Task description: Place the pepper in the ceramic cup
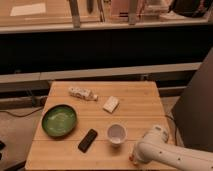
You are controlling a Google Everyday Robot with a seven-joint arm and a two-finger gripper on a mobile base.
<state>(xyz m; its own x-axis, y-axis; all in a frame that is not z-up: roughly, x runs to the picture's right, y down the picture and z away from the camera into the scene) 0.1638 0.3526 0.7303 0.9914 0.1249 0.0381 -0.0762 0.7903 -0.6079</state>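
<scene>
The ceramic cup (pixel 116 133) is small, white and upright near the table's front middle. My gripper (pixel 134 158) is at the end of the white arm (pixel 156 142), low over the table's front edge, just right of and in front of the cup. A small orange-red bit of the pepper (pixel 130 158) shows at the gripper's tip. The rest of the pepper is hidden by the arm. I cannot tell whether it is held.
A green bowl (pixel 59 120) sits at the left of the wooden table (pixel 135 107). A black rectangular device (pixel 88 140) lies between bowl and cup. A white packet (pixel 111 104) and a lying bottle (pixel 82 93) are farther back. A dark counter stands behind.
</scene>
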